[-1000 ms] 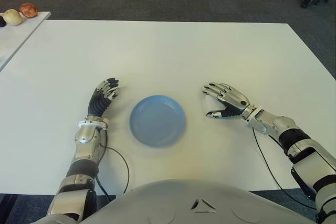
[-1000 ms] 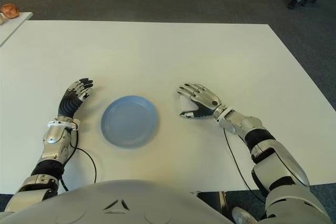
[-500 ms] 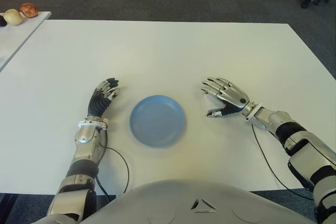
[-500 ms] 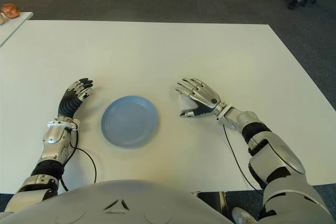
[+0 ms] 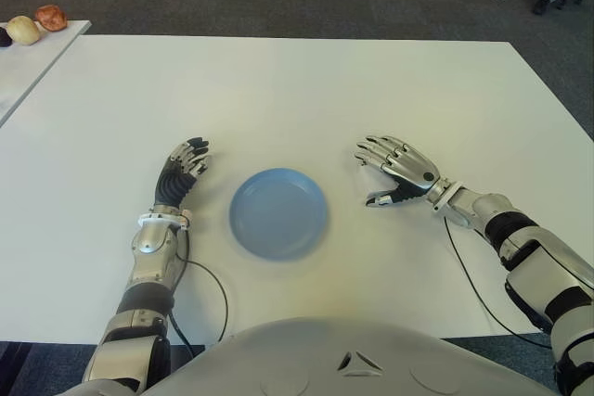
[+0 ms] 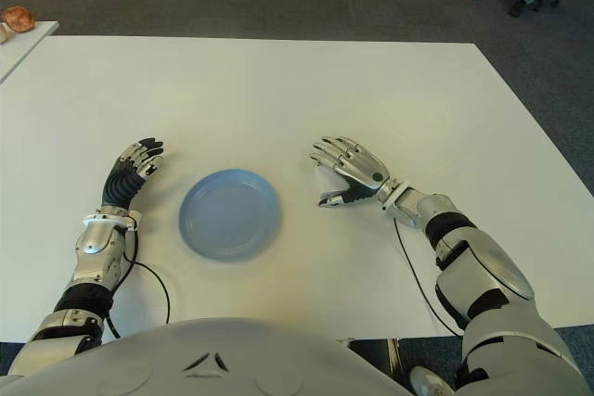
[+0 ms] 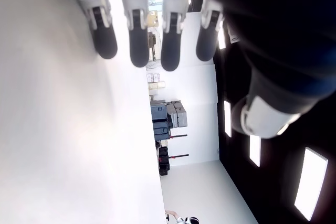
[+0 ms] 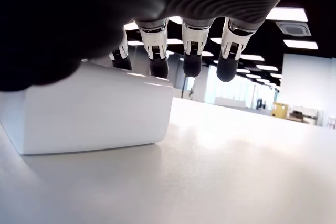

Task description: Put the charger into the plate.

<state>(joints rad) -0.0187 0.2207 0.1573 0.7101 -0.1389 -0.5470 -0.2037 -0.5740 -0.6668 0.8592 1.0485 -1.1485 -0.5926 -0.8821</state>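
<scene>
The charger [image 8: 86, 111], a white block, is seen on the white desk [image 5: 297, 90] beneath the right hand [image 5: 397, 172], to the right of the blue plate [image 5: 278, 213], which lies between the two hands. The right hand's fingers [image 8: 191, 51] are arched over the block and spread, and no grip on it is shown. The left hand [image 5: 182, 169] is shown just left of the plate, its fingers [image 7: 131, 40] extended and nothing held. The charger is hidden under the palm in the eye views
</scene>
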